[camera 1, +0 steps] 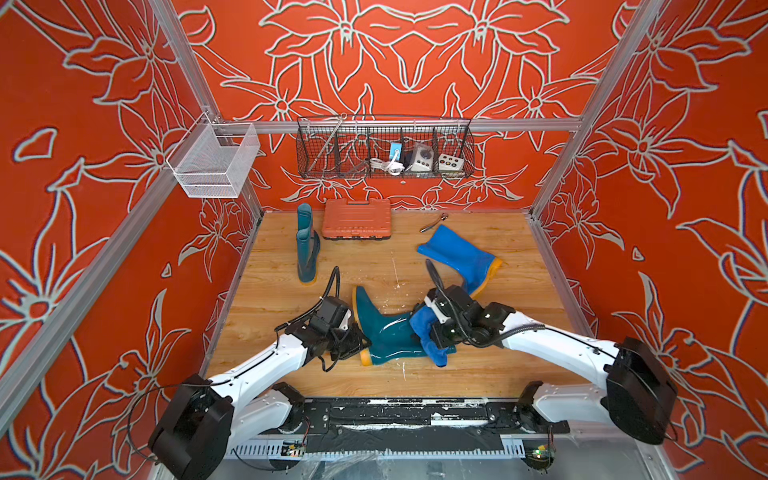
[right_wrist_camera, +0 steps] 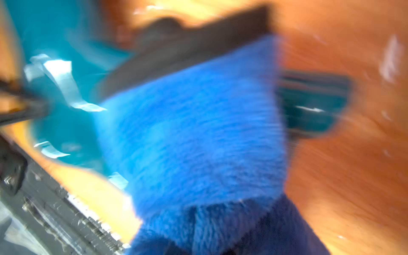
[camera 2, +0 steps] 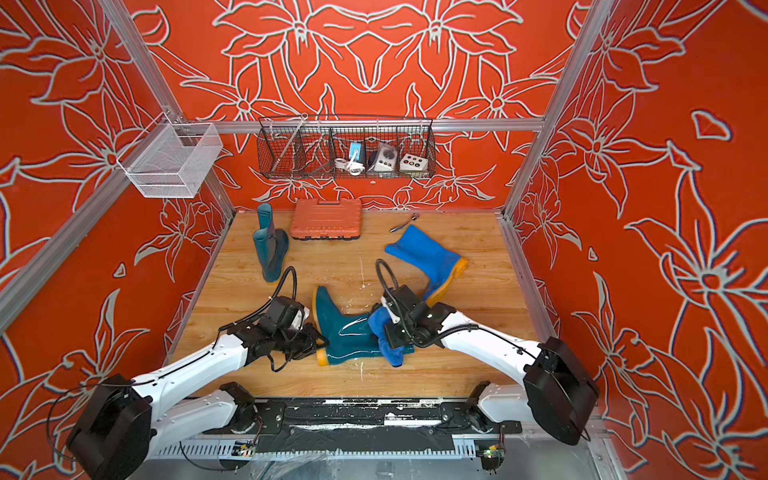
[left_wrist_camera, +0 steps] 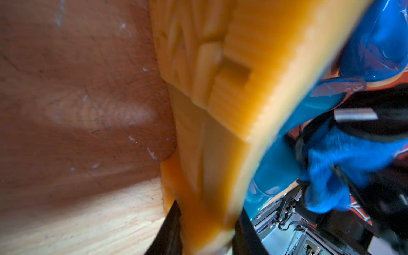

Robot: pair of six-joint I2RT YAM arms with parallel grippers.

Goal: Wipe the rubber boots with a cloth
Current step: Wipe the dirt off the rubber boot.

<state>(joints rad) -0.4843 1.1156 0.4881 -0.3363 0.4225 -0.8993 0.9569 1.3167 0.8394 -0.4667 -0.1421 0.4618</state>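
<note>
Wooden table [camera 1: 415, 376], orange floral walls [camera 1: 415, 195] | left claw [camera 1: 356, 341] clamps lying teal boot [camera 1: 386, 332] by sole [left_wrist_camera: 220, 110] | right claw [camera 1: 435, 336] pinched tight on cloth [camera 1: 422, 326], draped over same boot | advise: overlapping strokes, firm pressure, boot held down.

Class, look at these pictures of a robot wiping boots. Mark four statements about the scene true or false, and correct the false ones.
1. The left gripper clamps the lying teal boot at its yellow sole. True.
2. The cloth lies loose on the table beside the orange case. False: the right gripper holds it on the lying teal boot's shaft.
3. The bright blue boot stands upright. False: it lies on its side on the table.
4. The upright teal boot stands beside the orange case. True.
</note>
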